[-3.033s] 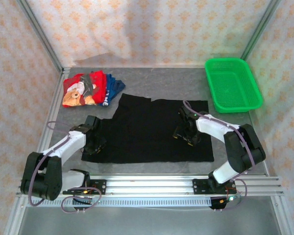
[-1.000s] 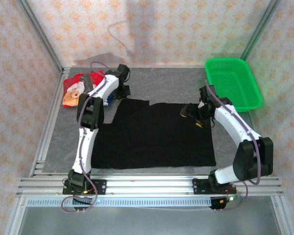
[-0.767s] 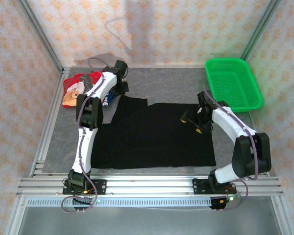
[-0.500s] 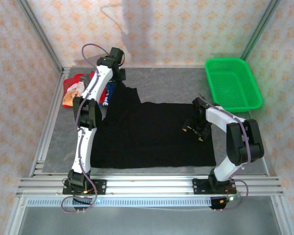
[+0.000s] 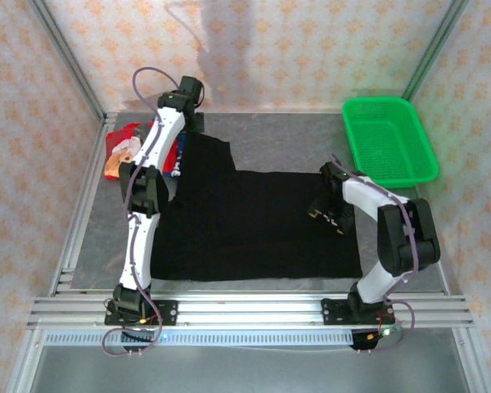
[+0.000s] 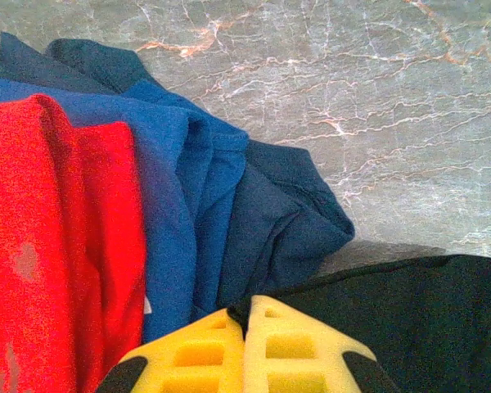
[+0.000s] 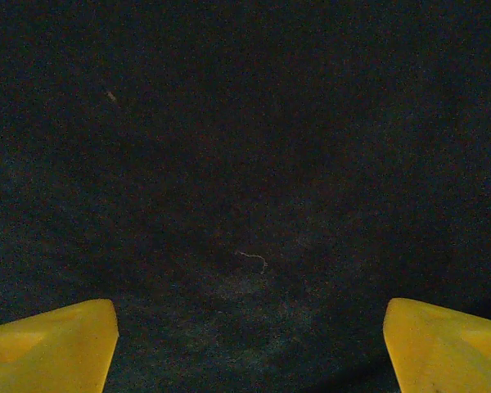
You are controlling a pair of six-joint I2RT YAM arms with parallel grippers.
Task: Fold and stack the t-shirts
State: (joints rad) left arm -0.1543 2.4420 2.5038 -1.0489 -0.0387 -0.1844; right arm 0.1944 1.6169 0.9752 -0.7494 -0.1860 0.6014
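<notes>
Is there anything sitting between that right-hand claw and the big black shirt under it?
Nothing visible does. The right claw hangs open directly over the black shirt. Its wrist view has bare black cloth between the yellow fingers, with just a tiny thread of lint on it.

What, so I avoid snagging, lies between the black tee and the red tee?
Folded blue tee separates black tee from red tee, left wrist view.

Left jaws together, right jaws apart

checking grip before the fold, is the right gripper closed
No, the right gripper stands wide open, the black t-shirt showing across the gap.
</notes>
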